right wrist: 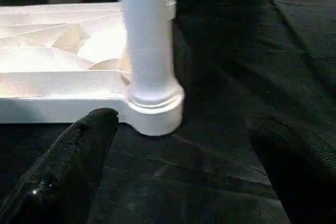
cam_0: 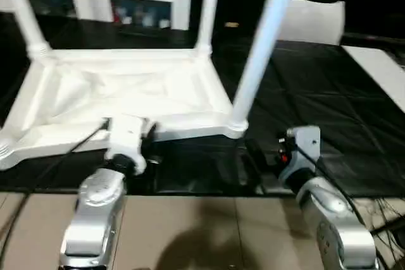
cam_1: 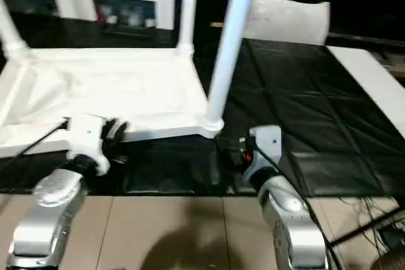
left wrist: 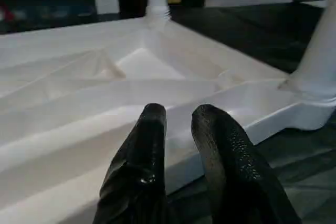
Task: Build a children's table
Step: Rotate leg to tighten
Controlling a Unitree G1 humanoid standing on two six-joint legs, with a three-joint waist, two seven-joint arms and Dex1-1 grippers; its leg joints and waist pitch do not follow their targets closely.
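The left hand (left wrist: 176, 124), fingers nearly together and holding nothing, sat at the near rim of the upside-down tabletop (cam_0: 126, 90). The right hand (right wrist: 173, 161) was wide open, with the near-corner leg (right wrist: 147, 40) standing tall just ahead.

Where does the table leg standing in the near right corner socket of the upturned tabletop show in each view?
Left eye: near right leg, right of centre.
Right eye: centre.
Left wrist: right edge.
Right wrist: centre-left.
Shared landmark: upturned tabletop.

Left tool (left wrist: 176, 116) fingers nearly together, right tool (right wrist: 184, 135) fingers spread wide
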